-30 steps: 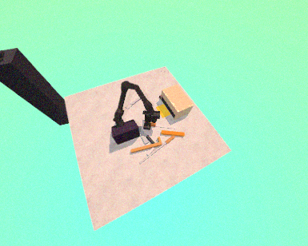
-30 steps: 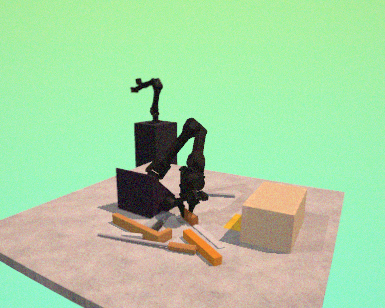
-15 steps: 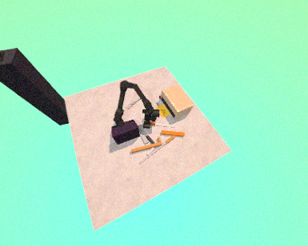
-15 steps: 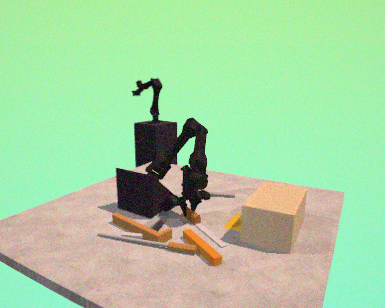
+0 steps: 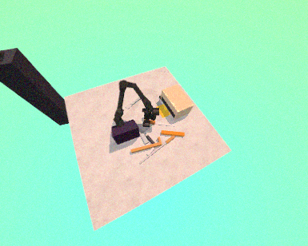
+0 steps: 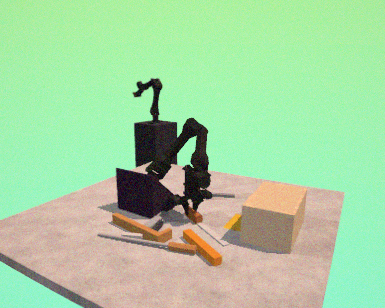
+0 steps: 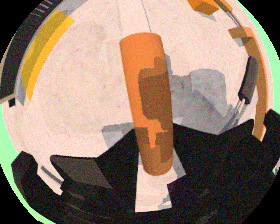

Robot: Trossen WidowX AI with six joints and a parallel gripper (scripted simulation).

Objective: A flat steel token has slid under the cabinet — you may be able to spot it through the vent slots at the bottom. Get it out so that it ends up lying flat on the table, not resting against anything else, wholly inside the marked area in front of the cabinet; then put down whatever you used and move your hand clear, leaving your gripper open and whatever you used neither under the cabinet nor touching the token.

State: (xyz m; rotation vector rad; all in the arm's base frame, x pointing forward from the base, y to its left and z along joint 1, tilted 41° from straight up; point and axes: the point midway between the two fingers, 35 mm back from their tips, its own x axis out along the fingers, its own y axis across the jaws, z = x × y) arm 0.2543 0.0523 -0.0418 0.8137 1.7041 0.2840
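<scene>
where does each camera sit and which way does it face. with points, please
top: high above, looking steeply down at table (image 5: 110, 192), cabinet (image 5: 179, 100) (image 6: 272, 220), whole arm (image 5: 122, 100) (image 6: 202, 145)
exterior: off to one side, looking slightly down across the table; whole arm shows
wrist: on the arm, looking past the jaws at the orange handle (image 6: 194, 215) (image 7: 128, 65) between them
top and exterior share the cabinet

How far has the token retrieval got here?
In hand: the gripper is shut on an orange handle. No token shows in the yellow area, so retrieval, placing it flat, tool release and backing off look left to do.
</scene>
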